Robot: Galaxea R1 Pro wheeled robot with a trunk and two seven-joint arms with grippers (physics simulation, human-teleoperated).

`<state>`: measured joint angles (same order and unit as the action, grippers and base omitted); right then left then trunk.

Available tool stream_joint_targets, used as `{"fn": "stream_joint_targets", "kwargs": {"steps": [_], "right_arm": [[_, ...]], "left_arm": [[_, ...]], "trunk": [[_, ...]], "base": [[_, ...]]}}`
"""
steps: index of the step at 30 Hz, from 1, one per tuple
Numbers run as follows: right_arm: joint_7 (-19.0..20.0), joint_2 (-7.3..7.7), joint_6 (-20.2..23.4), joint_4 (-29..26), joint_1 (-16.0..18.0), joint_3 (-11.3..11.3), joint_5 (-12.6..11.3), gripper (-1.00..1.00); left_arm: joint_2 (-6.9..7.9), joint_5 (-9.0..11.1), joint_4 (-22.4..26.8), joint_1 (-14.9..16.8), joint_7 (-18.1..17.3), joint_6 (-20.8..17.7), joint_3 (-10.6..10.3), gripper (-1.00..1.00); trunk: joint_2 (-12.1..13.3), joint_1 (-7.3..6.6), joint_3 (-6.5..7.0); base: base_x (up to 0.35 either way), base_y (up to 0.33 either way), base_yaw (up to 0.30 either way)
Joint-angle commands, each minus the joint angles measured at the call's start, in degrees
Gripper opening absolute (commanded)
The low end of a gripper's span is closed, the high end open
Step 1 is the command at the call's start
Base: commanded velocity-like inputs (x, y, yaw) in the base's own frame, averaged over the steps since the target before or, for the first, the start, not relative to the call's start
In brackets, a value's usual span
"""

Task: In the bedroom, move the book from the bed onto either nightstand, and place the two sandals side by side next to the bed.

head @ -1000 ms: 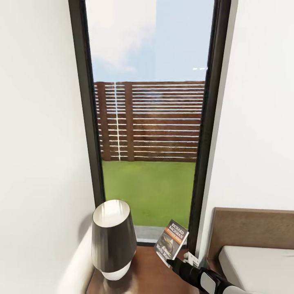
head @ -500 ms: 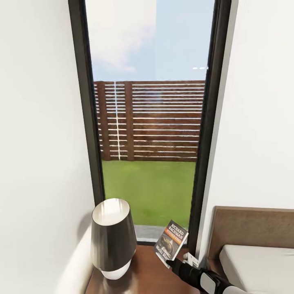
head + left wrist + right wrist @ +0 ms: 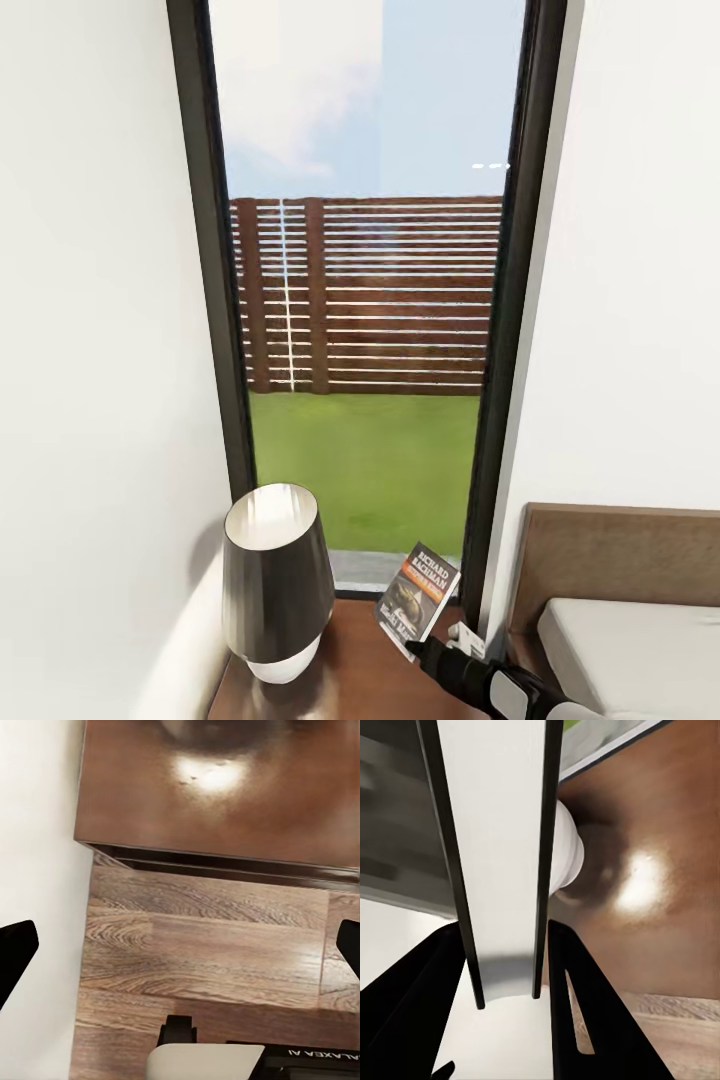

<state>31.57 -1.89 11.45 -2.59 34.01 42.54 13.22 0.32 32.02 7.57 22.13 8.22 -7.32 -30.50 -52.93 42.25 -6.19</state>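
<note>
Above the nightstand [image 3: 360, 670], the right tool [image 3: 415, 648] grips the book [image 3: 417, 597] upright.

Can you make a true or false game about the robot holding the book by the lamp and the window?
1. The right gripper holds the book. True.
2. The book lies flat on the bed. False: it is held upright over the nightstand.
3. A dark lamp stands on the nightstand. True.
4. The left gripper is clamped on a sandal. False: its fingers are wide apart with nothing between them, above the wood floor.
5. Through the window you see grass and a slatted wooden fence. True.
</note>
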Motion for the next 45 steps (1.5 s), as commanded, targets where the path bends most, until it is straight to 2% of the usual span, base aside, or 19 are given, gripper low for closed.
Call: {"fn": "stream_joint_targets", "kwargs": {"steps": [1,4,45], "right_arm": [[0.2,-0.05,0.5,-0.1,0.0,0.5,0.4,-1.0],[0.1,-0.05,0.5,0.0,0.0,0.5,0.4,-1.0],[0.7,0.51,0.6,-0.6,0.0,0.5,0.3,-1.0]], "left_arm": [[0.03,0.4,0.2,0.0,0.3,-0.3,-0.4,1.0],[0.03,0.4,0.2,0.0,0.3,-0.3,-0.4,1.0],[0.11,0.3,0.1,0.0,0.4,-0.3,-0.4,1.0]], "trunk": [[-0.1,0.01,-0.09],[-0.1,0.01,-0.09],[-16.5,9.01,-7.45]], "base": [[0.0,0.0,0.0],[0.0,0.0,0.0],[0.0,0.0,0.0]]}}
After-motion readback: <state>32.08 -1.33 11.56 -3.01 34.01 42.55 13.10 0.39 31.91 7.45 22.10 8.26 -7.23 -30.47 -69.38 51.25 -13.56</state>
